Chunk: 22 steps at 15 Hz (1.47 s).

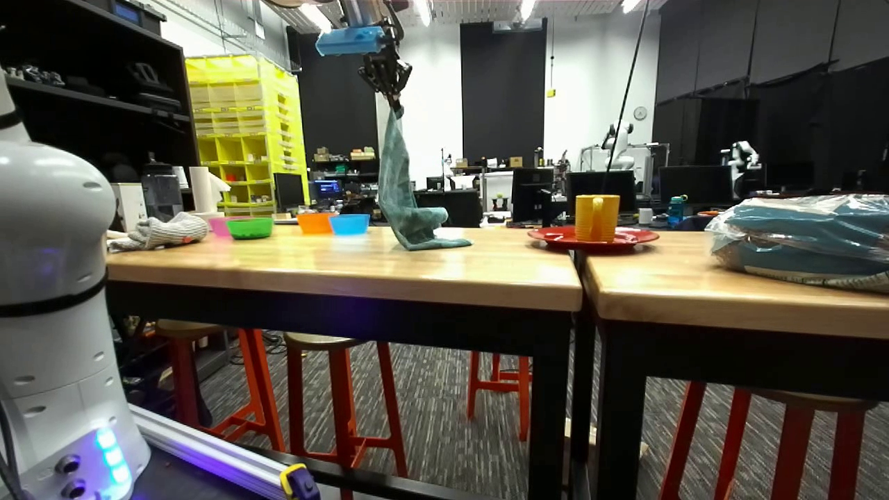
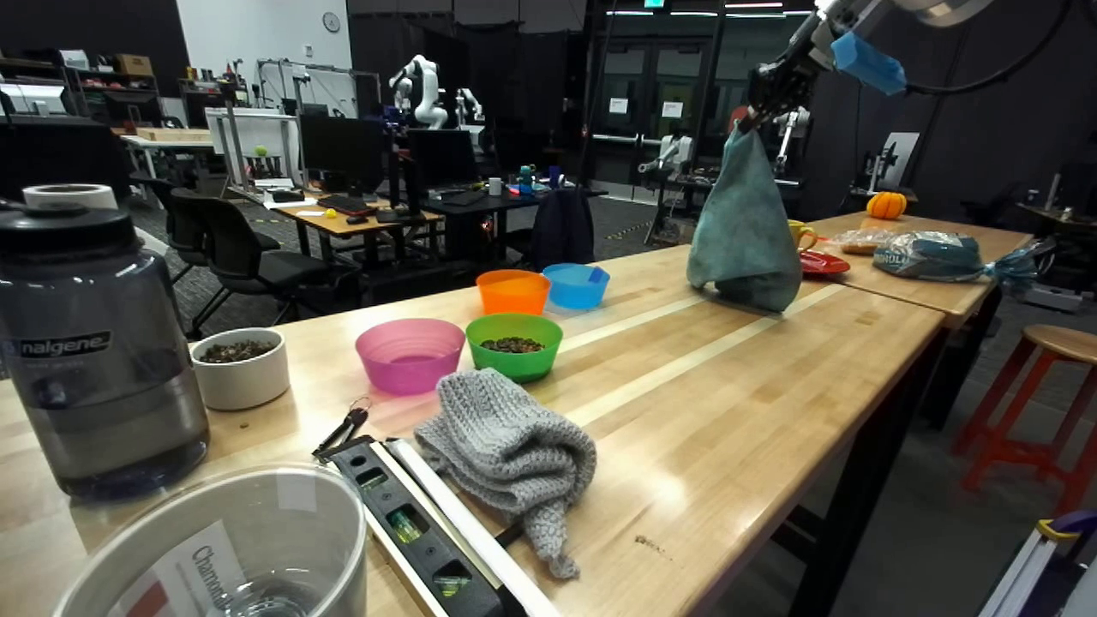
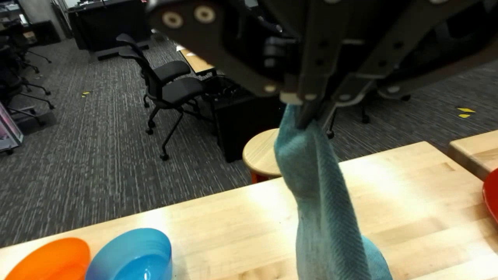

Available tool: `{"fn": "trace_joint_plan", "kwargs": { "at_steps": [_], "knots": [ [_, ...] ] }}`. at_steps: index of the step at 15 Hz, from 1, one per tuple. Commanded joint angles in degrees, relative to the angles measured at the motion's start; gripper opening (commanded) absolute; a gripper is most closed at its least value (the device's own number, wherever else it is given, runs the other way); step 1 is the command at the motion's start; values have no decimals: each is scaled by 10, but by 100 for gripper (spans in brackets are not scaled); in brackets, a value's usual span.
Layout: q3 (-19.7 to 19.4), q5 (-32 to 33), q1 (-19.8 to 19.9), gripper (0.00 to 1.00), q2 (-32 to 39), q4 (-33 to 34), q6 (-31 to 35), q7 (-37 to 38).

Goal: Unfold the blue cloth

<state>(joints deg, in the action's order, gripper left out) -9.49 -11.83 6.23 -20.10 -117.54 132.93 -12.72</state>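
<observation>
The blue cloth [image 1: 397, 173] hangs limp from my gripper [image 1: 396, 110], which is shut on its top end above the wooden table. Its lower end rests on the table and bends to one side, with a curled fold above it. In an exterior view the cloth [image 2: 744, 227] looks broad and triangular, pinched at the top under the gripper [image 2: 744, 124]. In the wrist view the gripper [image 3: 314, 116] comes in from the top with its fingers close together on the cloth [image 3: 319, 182], which runs down in long folds. The inner folds are hidden.
Orange [image 2: 514, 293], blue [image 2: 576, 287], pink [image 2: 410, 356] and green [image 2: 514, 356] bowls stand on the table [image 2: 686, 428]. A grey knitted cloth [image 2: 514, 441] lies near a level. A red plate [image 1: 549, 236] with a yellow mug [image 1: 597, 217] and a plastic-wrapped bundle [image 1: 806, 239] stand beyond.
</observation>
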Motion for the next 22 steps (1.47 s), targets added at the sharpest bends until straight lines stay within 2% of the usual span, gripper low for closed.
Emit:
{"fn": "trace_joint_plan", "kwargs": {
  "at_steps": [1,15,22],
  "knots": [
    [-1,9,-7,0,-30,2,-6,15],
    [-19,5,-5,0,-8,130,-38,47],
    [-54,-14,-3,0,63,262,-83,40]
  ]
}}
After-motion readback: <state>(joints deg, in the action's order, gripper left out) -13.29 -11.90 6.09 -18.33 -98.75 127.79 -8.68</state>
